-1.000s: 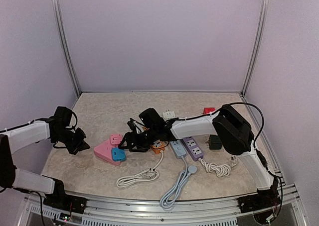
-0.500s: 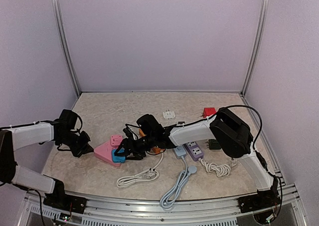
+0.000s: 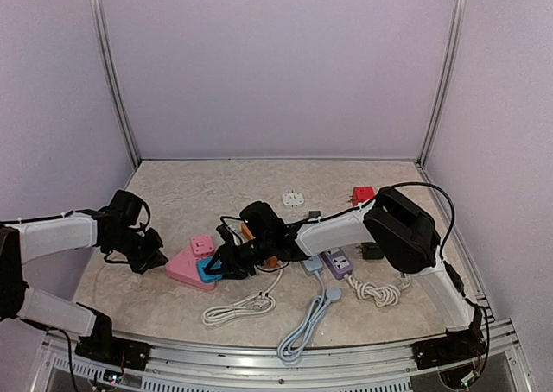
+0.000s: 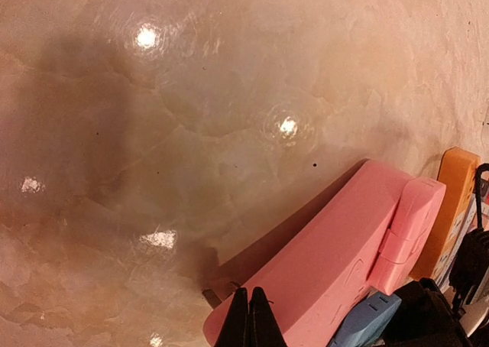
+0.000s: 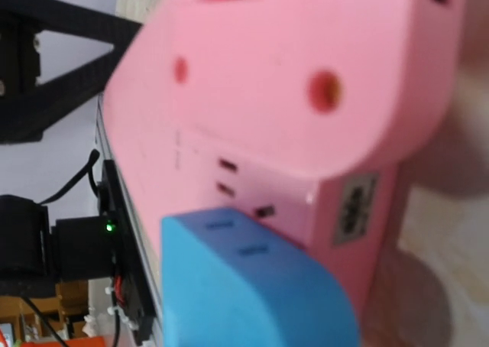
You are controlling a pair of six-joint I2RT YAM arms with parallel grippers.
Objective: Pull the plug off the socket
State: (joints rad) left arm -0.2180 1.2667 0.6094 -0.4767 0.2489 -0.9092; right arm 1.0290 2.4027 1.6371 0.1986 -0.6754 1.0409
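Two arms at pink socket, plug in place

Mid-bench (image 3: pixel 173 202), left of a huddle of power strips (image 3: pixel 339 262) and cords (image 3: pixel 238 308): pink socket (image 3: pixel 183 266) lying flat, blue plug (image 5: pixel 244 286) seated in its side. Left end effector (image 3: pixel 156 259) clenched on nothing, fingertips at the socket's left corner. Right end effector (image 3: pixel 213 268) reaching in from the right, set about the plug. Impossible to tell whether grasping it or just short of contact. Orange socket (image 3: pixel 275 256) just beyond, under the right arm.
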